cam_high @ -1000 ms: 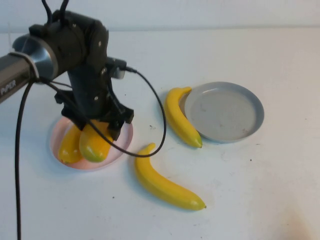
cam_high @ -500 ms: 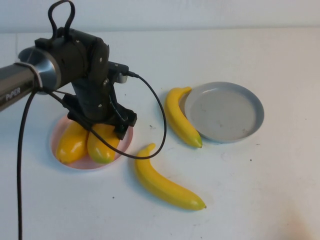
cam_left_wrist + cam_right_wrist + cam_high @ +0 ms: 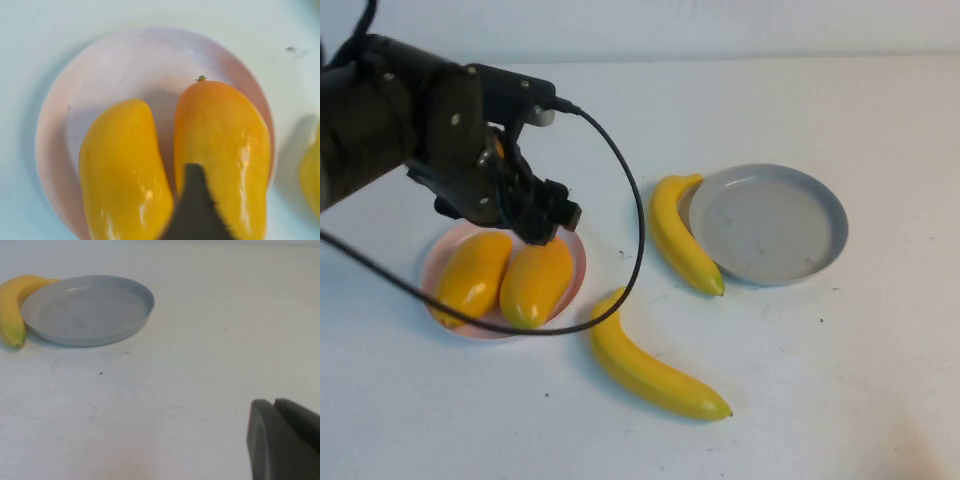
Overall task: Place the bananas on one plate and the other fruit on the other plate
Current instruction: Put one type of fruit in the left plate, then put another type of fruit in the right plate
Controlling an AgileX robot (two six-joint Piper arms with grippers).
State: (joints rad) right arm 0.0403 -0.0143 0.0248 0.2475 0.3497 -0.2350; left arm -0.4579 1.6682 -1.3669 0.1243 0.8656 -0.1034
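Two mango-like fruits (image 3: 472, 275) (image 3: 537, 280) lie side by side on the pale pink plate (image 3: 424, 281). My left gripper (image 3: 542, 213) hangs open well above the plate, holding nothing. In the left wrist view one dark finger (image 3: 192, 202) shows over the two fruits (image 3: 125, 170) (image 3: 225, 145). One banana (image 3: 682, 238) lies against the left rim of the grey-blue plate (image 3: 767, 222), which has nothing on it. The second banana (image 3: 655, 365) lies on the table in front. My right gripper (image 3: 279, 412) is shut low over bare table, away from the grey-blue plate (image 3: 87, 310).
The left arm's black cable (image 3: 638, 230) loops down between the pink plate and the bananas. The table (image 3: 840, 380) is white. The right arm is out of the high view.
The left gripper let the second mango-like fruit settle on the pink plate beside the first, then rose. Bananas and grey-blue plate have not moved.
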